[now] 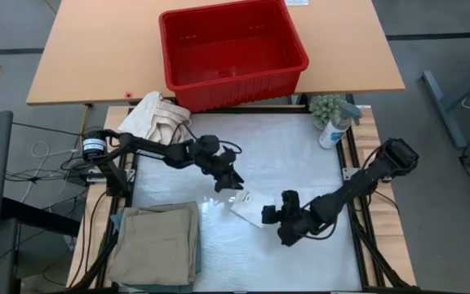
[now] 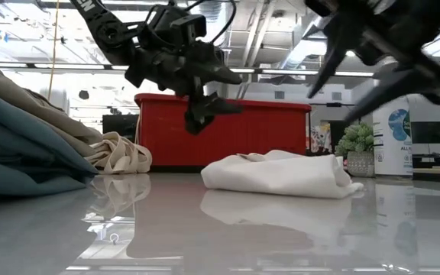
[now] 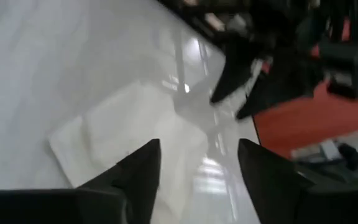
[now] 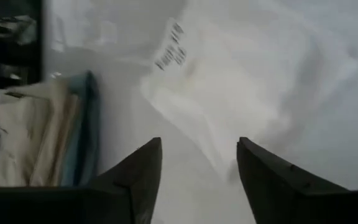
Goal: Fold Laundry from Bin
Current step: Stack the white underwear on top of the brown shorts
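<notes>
A small white cloth lies folded flat on the white table mat [image 1: 247,206]; it also shows in the low view [image 2: 277,174], the left wrist view [image 3: 129,134] and the right wrist view [image 4: 241,81]. My left gripper [image 1: 228,181] hovers open above its far-left side. My right gripper [image 1: 269,216] is open just beside its near-right edge, touching nothing that I can see. Folded tan khaki trousers [image 1: 157,241] lie on a teal garment [image 1: 117,220] at the near left. The red bin [image 1: 231,49] stands on the far table.
A cream canvas bundle [image 1: 157,118] lies at the mat's far left corner. A spray bottle [image 1: 333,126] and a small green plant [image 1: 326,106] stand at the far right. The right of the mat is bare.
</notes>
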